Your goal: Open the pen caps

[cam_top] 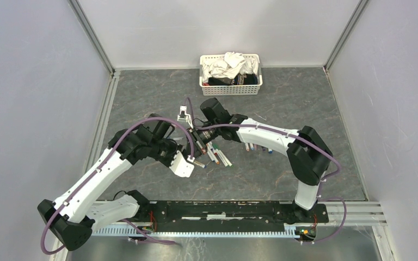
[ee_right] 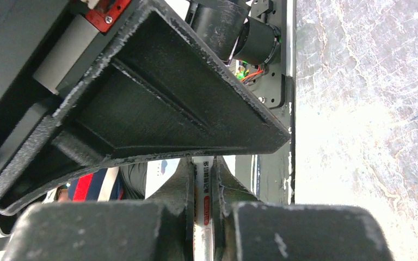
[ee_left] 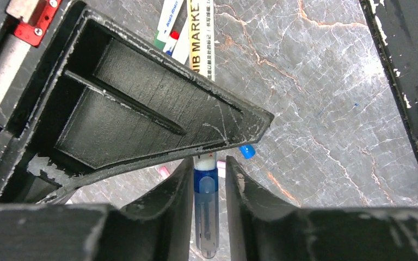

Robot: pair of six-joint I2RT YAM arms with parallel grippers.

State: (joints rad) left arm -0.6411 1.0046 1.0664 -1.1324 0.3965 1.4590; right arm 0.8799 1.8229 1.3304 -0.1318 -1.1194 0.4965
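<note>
A white-barrelled pen (ee_left: 204, 161) with a translucent blue pen cap (ee_left: 206, 201) is held off the table between both arms. My left gripper (ee_left: 207, 163) is opening around the blue cap. My right gripper (ee_right: 202, 163) is shut on the pen's white printed barrel (ee_right: 203, 179). In the top view the left gripper (cam_top: 179, 154) and right gripper (cam_top: 202, 137) meet nose to nose over the table's middle. Each wrist view is half filled by the other gripper's black finger. Several more pens (cam_top: 217, 155) lie just right of them. Another pen's blue end (ee_left: 246, 151) lies on the table.
A white basket (cam_top: 230, 86) of cloths stands at the back centre. A second row of pens (cam_top: 258, 147) lies under the right forearm. Grey walls with metal rails close in the marbled table (cam_top: 141, 98) on three sides.
</note>
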